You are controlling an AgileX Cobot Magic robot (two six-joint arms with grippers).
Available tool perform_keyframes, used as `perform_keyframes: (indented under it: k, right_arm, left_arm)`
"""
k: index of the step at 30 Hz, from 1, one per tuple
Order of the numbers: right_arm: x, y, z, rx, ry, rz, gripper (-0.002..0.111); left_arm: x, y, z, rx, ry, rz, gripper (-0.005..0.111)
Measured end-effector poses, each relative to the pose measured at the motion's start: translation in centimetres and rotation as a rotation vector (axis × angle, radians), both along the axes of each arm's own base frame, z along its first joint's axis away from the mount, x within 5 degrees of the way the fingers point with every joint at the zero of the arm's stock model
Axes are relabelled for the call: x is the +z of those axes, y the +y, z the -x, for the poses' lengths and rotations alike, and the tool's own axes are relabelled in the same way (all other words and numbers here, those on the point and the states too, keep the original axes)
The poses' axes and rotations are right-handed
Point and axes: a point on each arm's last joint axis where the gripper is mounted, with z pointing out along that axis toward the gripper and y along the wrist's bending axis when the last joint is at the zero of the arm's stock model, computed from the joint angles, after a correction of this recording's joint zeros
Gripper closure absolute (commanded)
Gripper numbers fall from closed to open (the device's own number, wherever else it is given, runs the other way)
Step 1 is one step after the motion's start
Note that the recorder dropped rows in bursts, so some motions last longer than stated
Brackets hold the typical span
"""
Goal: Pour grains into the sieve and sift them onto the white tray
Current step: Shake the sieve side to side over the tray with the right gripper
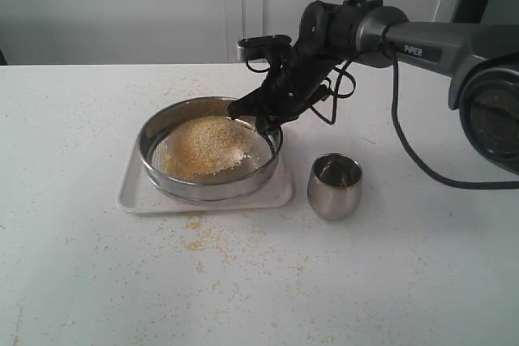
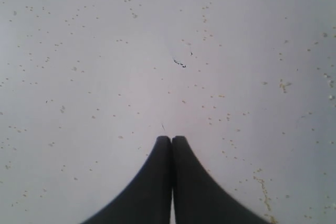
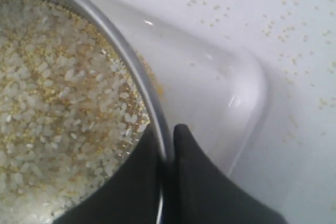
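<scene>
Right claw (image 3: 167,142): clamped on sieve (image 1: 207,190) rim, likely for shaking.
Sieve: seated over tray (image 1: 134,190), to catch siftings.
Left claw (image 2: 171,140): together, idle above counter (image 2: 105,51).

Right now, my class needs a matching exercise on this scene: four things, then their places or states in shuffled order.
1 sieve
2 steel cup
3 white tray
4 right gripper

a standing beside the tray
b shut on a steel rim
c holding the grains
d lying under the sieve

Pairs: 1-c, 2-a, 3-d, 4-b
</scene>
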Motion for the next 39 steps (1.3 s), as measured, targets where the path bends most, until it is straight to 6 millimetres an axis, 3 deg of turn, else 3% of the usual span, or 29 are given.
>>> perform_keyframes:
  k: [2, 6, 8, 11, 15, 19, 24, 29, 33, 39]
  right_arm:
    - [0.5, 0.0, -0.5, -0.087, -0.025, -0.058, 0.108]
    - [0.9, 0.6, 0.0, 0.050, -0.099, 0.046, 0.108]
    - [0.6, 0.3, 0.0, -0.070, -0.044, 0.006, 0.108]
    - [0.8, 0.1, 0.1, 0.060, -0.085, 0.059, 0.108]
    - [0.5, 0.1, 0.0, -0.117, -0.007, -0.042, 0.108]
    - [0.7, 0.3, 0.1, 0.026, -0.059, -0.020, 0.108]
    - [0.3, 0.3, 0.0, -0.127, 0.013, -0.108, 0.108]
    - [0.6, 0.6, 0.4, 0.112, -0.078, 0.005, 0.108]
    - [0.2, 0.3, 0.2, -0.113, -0.009, -0.047, 0.108]
    - [0.4, 1.1, 1.0, 0.087, -0.060, 0.054, 0.108]
  left_arm:
    - [0.0, 0.0, 0.0, 0.000, 0.000, 0.000, 0.107]
    - [0.0, 0.0, 0.0, 0.000, 0.000, 0.000, 0.107]
    - [0.0, 0.0, 0.0, 0.000, 0.000, 0.000, 0.107]
    - [0.0, 0.0, 0.0, 0.000, 0.000, 0.000, 0.107]
    - [0.1, 0.0, -0.1, -0.004, -0.013, 0.003, 0.107]
    - [0.1, -0.1, -0.2, -0.008, -0.029, 0.007, 0.107]
    - [0.1, -0.1, -0.3, -0.009, -0.034, 0.008, 0.107]
    - [0.1, -0.1, -0.3, -0.009, -0.034, 0.008, 0.107]
    - [0.1, -0.1, -0.3, -0.009, -0.034, 0.008, 0.107]
    - [0.1, -0.1, -0.3, -0.010, -0.036, 0.008, 0.107]
